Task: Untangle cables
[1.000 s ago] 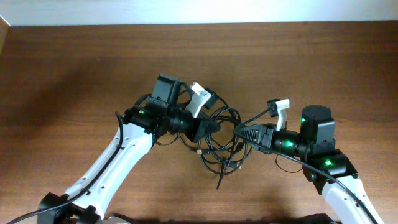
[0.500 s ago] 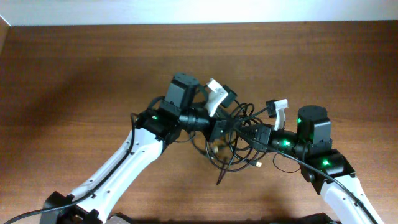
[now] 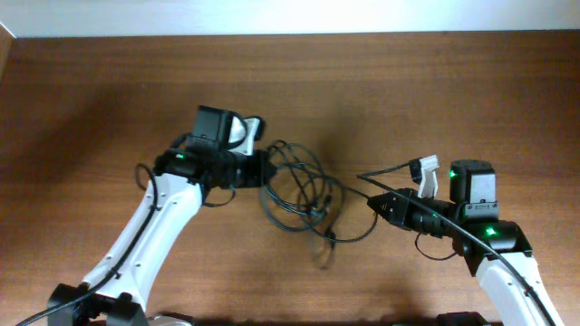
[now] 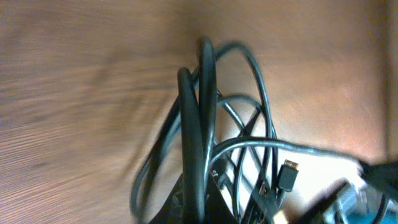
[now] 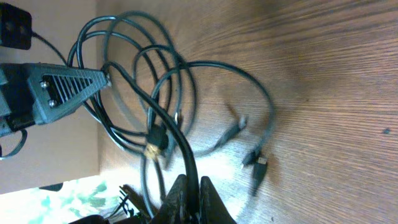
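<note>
The cables (image 3: 306,201) are thin black cords in one loose tangle on the wooden table, stretched between my two grippers. My left gripper (image 3: 264,170) is shut on a strand at the tangle's left side; in the left wrist view that cord (image 4: 198,130) runs up out of the jaws (image 4: 200,208). A silver-tipped plug (image 4: 286,175) hangs to the right of it. My right gripper (image 3: 375,205) is shut on a strand at the right side. In the right wrist view the cord (image 5: 185,152) enters the jaws (image 5: 191,198), and loose plug ends (image 5: 256,163) lie on the wood.
The brown wooden table (image 3: 109,100) runs to a pale wall strip at the back (image 3: 290,16). A loose cable end (image 3: 323,250) trails toward the front edge. The left gripper's grey finger (image 5: 65,92) shows in the right wrist view.
The left gripper has pulled left and the right gripper has pulled right and a little forward, each still holding a strand. The bunched tangle has spread into wider loops between them.
</note>
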### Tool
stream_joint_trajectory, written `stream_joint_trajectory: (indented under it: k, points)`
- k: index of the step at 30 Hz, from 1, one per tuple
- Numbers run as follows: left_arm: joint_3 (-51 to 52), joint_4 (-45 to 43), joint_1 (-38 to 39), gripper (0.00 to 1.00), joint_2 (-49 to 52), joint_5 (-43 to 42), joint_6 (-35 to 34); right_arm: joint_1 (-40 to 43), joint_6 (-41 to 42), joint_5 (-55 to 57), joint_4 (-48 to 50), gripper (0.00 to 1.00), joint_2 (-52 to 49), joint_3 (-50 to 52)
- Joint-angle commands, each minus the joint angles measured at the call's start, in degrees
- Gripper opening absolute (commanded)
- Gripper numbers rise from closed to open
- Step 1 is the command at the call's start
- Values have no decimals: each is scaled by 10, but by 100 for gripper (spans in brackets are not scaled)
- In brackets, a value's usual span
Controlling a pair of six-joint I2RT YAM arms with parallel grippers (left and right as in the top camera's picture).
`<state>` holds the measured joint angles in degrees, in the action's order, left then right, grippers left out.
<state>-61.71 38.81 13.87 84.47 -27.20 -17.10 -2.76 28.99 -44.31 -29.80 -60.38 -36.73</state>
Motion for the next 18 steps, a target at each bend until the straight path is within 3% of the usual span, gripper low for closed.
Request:
stream_joint_trajectory:
  k: [1,6,9,11,15,18]
  points:
    - [-3,-3,-35,2,-6,124,-46,25,-18,45,-13,4,1,-1]
    - [-3,-4,-20,8,-6,124,-56,25,-18,47,-13,4,1,-1]
    - [-3,-4,-4,0,-6,96,-56,24,-18,51,-14,7,1,-1]
    - [-3,-14,8,0,-6,30,-41,17,-33,40,-13,13,1,-1]
    - [-3,-55,42,0,-6,-115,73,-19,-144,37,2,40,0,-1]
    - [-3,-57,65,0,-6,-156,144,-42,-200,37,32,54,0,-1]
